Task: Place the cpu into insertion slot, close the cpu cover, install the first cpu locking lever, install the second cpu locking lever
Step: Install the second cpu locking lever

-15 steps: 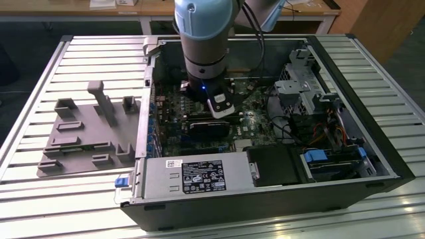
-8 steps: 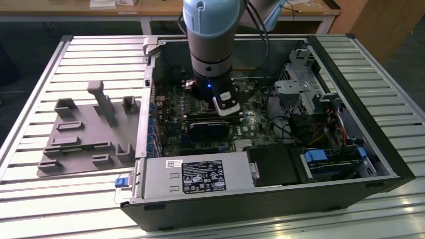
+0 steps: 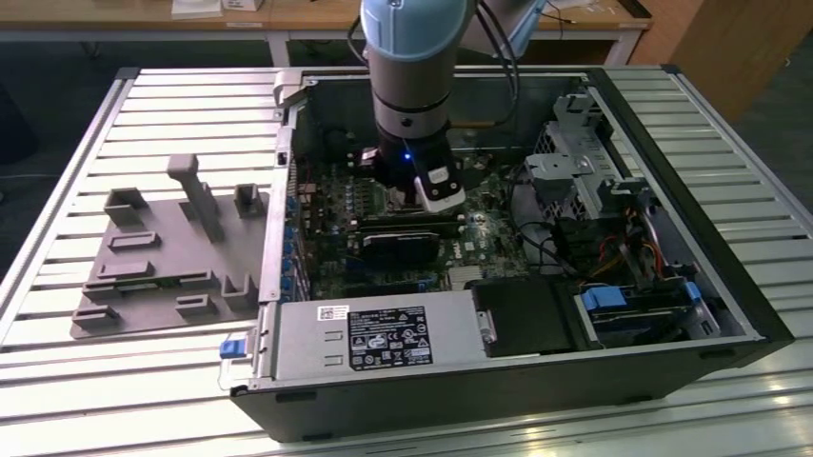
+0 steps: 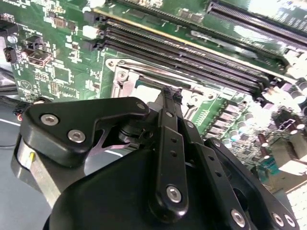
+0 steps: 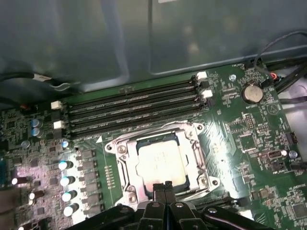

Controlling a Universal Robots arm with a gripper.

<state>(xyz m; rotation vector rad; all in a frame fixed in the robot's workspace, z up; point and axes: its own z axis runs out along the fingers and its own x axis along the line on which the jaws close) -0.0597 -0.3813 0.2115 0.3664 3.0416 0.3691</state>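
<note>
In the first wrist view the cpu [image 5: 160,160], a pale silver square chip, lies flat in the insertion slot [image 5: 112,146] on the green board. The cpu cover [image 5: 163,135], a thin silver frame, lies down around the chip. My gripper [image 5: 164,185] is shut with nothing between its black fingers, and its tips sit at the edge of the chip. In the second wrist view the gripper [image 4: 169,92] points down at the socket frame [image 4: 123,79]. In the exterior view the arm reaches into the open computer case, with the gripper [image 3: 409,197] over the board.
Long black memory slots [image 5: 129,105] run beside the socket. A row of capacitors [image 5: 67,182] and a coin battery [image 5: 252,92] flank it. The grey power supply [image 3: 368,333], drive cages [image 3: 572,162] and cables crowd the case. A grey fixture [image 3: 166,257] lies outside, at the exterior view's left.
</note>
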